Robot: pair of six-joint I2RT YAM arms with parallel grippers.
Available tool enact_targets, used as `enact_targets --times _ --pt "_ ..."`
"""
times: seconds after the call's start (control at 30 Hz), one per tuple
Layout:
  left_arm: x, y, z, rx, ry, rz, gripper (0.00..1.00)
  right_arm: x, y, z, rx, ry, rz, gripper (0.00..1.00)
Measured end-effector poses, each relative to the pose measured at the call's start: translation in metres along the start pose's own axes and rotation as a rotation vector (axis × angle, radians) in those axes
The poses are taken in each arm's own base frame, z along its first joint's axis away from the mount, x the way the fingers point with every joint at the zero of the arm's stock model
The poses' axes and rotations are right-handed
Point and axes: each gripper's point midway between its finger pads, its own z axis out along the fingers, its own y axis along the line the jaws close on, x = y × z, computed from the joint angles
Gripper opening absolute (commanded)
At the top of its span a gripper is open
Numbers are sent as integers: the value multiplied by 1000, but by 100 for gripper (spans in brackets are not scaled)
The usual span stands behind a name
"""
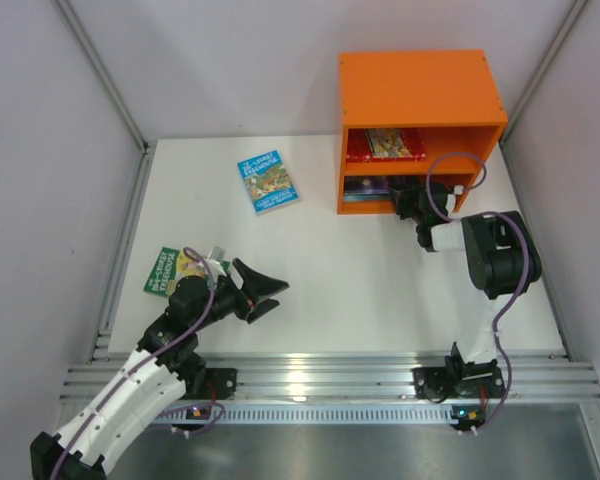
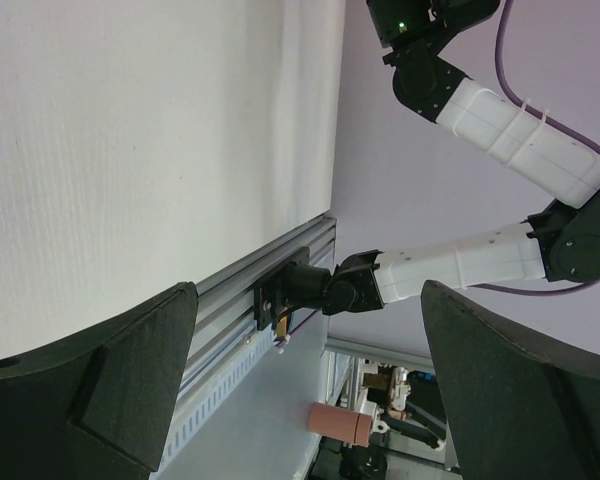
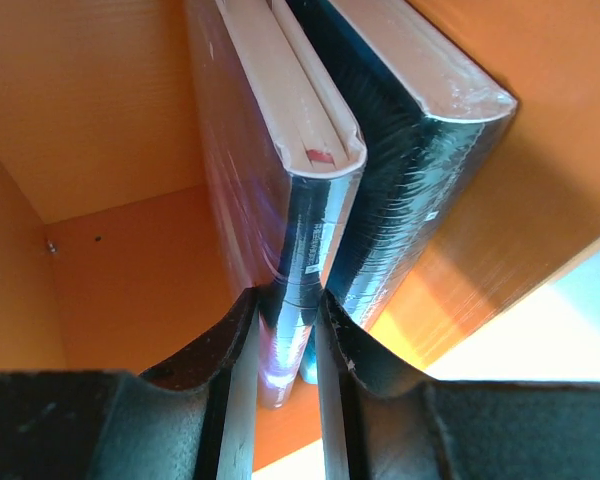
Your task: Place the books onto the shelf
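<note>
The orange shelf (image 1: 420,85) stands at the back right. A red-bordered book (image 1: 385,145) lies in its upper compartment. My right gripper (image 1: 405,200) reaches into the lower compartment, where dark books (image 1: 368,188) lie stacked flat. In the right wrist view my right gripper (image 3: 285,340) is shut on the spine edge of a dark, purplish book (image 3: 305,230), pressed against another dark book (image 3: 400,180). A light-blue illustrated book (image 1: 268,182) lies flat mid-table. A green book (image 1: 170,270) lies at the left, partly under my left arm. My left gripper (image 1: 270,297) hangs open and empty, its fingers (image 2: 110,370) wide apart.
Orange shelf walls (image 3: 100,120) close in around the right gripper. The aluminium rail (image 1: 330,375) runs along the table's near edge. White walls bound the table on three sides. The right arm's lower links (image 2: 460,265) show in the left wrist view.
</note>
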Motion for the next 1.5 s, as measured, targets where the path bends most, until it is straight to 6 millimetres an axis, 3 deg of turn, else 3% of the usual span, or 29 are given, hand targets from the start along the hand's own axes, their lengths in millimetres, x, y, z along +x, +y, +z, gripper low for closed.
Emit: enact_targets --times 0.2,0.4,0.53,0.77,0.97,1.5 --pt "0 4 2 -17 4 -6 98 0 2 2 -6 11 -21 22" --pt "0 4 2 -16 4 -6 98 0 2 3 9 24 -45 37" --pt "0 4 2 -16 4 -6 98 12 -3 0 31 84 -62 44" --pt "0 2 1 -10 3 -3 98 18 4 -6 32 130 -87 45" --pt "0 0 0 -1 1 0 97 20 14 -11 11 140 -99 39" --pt "-2 1 -1 -2 -14 1 97 19 6 -11 49 138 -109 36"
